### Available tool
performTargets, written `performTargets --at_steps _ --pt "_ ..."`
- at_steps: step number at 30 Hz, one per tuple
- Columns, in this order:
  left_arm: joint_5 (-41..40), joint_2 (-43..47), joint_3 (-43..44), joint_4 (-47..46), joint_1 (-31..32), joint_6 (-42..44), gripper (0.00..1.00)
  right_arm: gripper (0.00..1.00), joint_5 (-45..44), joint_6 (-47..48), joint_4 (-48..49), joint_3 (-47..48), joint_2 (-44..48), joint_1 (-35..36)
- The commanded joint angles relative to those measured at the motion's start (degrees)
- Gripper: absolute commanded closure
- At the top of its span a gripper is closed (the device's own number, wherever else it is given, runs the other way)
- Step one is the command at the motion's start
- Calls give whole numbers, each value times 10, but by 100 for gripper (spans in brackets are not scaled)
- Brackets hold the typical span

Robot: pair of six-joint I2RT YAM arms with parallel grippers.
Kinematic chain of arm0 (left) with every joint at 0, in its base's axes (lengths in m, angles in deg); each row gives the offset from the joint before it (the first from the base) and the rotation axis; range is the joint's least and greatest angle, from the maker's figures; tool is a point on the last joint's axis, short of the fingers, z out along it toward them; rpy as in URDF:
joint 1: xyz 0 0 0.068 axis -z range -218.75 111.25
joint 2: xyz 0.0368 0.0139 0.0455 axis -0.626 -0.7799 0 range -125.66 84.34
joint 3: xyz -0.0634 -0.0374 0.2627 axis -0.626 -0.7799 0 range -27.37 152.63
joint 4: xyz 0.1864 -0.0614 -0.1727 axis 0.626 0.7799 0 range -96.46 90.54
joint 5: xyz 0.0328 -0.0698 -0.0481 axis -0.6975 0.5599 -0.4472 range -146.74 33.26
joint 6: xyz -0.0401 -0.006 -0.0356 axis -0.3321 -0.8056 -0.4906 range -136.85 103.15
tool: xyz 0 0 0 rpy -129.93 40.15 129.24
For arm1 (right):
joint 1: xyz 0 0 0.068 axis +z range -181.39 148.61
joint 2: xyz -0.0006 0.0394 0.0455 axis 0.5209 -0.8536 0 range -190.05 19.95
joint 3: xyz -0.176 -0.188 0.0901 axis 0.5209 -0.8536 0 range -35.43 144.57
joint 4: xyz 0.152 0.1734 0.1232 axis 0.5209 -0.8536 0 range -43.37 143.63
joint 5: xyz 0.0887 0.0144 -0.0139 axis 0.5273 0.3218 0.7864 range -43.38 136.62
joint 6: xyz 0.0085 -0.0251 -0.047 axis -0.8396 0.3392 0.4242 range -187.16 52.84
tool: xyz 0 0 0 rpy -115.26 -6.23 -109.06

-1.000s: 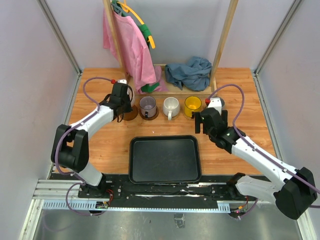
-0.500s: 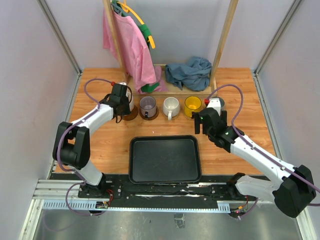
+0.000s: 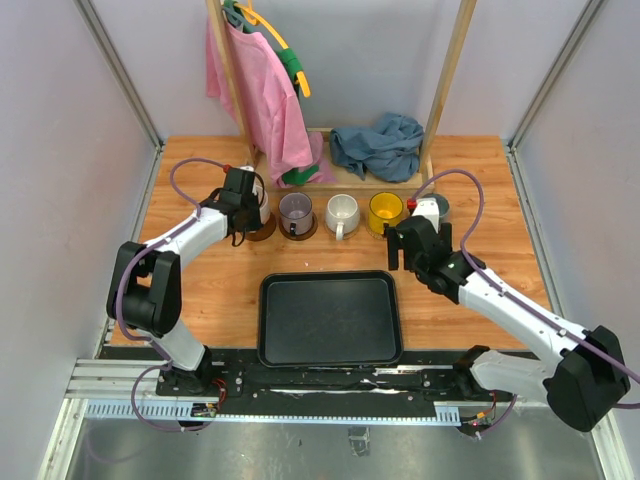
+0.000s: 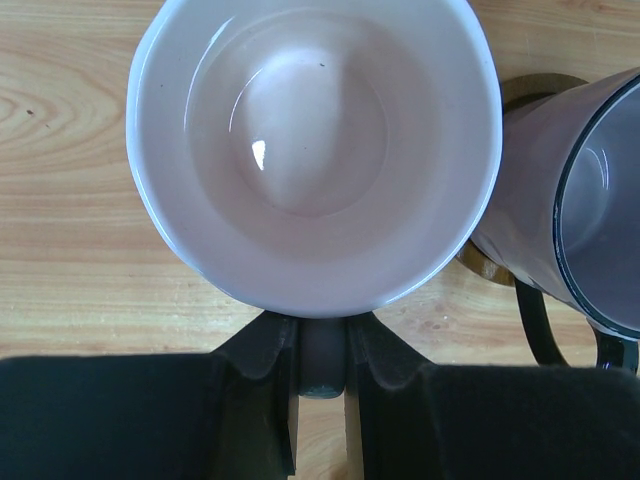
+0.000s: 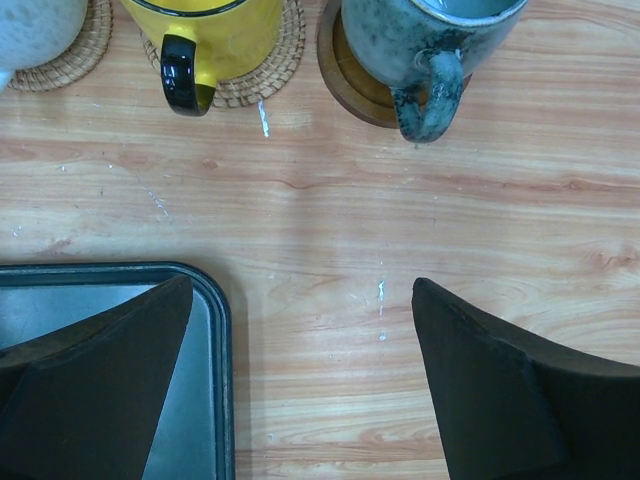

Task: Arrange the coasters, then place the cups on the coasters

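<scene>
My left gripper (image 4: 322, 338) is shut on the handle of the pink cup (image 4: 315, 150), over a dark brown coaster (image 3: 262, 231) at the left end of the row. Whether the cup rests on the coaster I cannot tell. Beside it the purple-grey cup (image 4: 590, 220) stands on a dark coaster (image 4: 490, 268). The white cup (image 3: 342, 210), yellow cup (image 5: 205, 25) and grey-blue cup (image 5: 430, 40) each stand on a coaster too: tan woven (image 5: 60, 65), tan woven (image 5: 265, 85), dark (image 5: 350, 95). In front of the yellow and grey-blue cups my right gripper (image 5: 302, 290) is open and holds nothing.
A black rectangular tray (image 3: 330, 320) lies at the near middle; its corner (image 5: 225, 380) sits under my right gripper's left finger. A wooden rack (image 3: 445, 90) with a pink garment (image 3: 255, 90) and a crumpled blue cloth (image 3: 378, 145) stands behind the cups.
The left gripper has moved slightly down with the pink cup's handle in it. The right arm has shifted a little to the left, still open.
</scene>
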State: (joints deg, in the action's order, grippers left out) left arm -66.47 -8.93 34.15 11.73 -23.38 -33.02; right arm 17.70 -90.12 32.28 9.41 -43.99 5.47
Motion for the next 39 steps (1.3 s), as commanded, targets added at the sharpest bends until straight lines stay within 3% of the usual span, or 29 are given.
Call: performTargets --at_steps 1,37,39 --pt "5 5 10 -30 -6 -7 99 7 3 -15 -13 20 -8 5" --pt "8 21 -17 -9 -8 -31 99 7 28 -32 -20 16 -27 5" --pt "4 20 -20 -10 -8 -33 95 7 27 -32 -20 15 -26 4"
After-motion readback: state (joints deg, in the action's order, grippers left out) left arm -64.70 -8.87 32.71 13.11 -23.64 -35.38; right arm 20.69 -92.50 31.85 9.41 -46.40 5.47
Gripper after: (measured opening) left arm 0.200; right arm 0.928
